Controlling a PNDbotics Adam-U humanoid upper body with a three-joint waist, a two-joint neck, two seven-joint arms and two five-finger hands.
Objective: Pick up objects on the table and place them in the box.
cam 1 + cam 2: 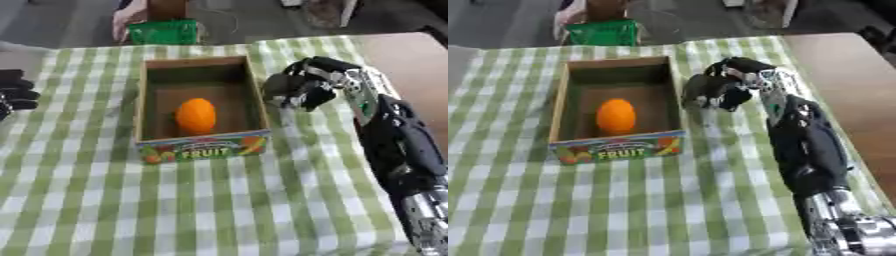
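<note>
An orange [196, 116] lies in the box [144, 100] at the table's [262, 210] far middle — nothing else left on the cloth. Right hand [297, 89] hangs beside the box, fingers curled, empty; left hand [16, 95] hovers open at the left edge.

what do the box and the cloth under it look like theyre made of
Box: probably cardboard, with matte brown walls and a printed FRUIT label in front. Cloth: looks like woven fabric, a matte green and white check, lying soft and flat over the table.
</note>
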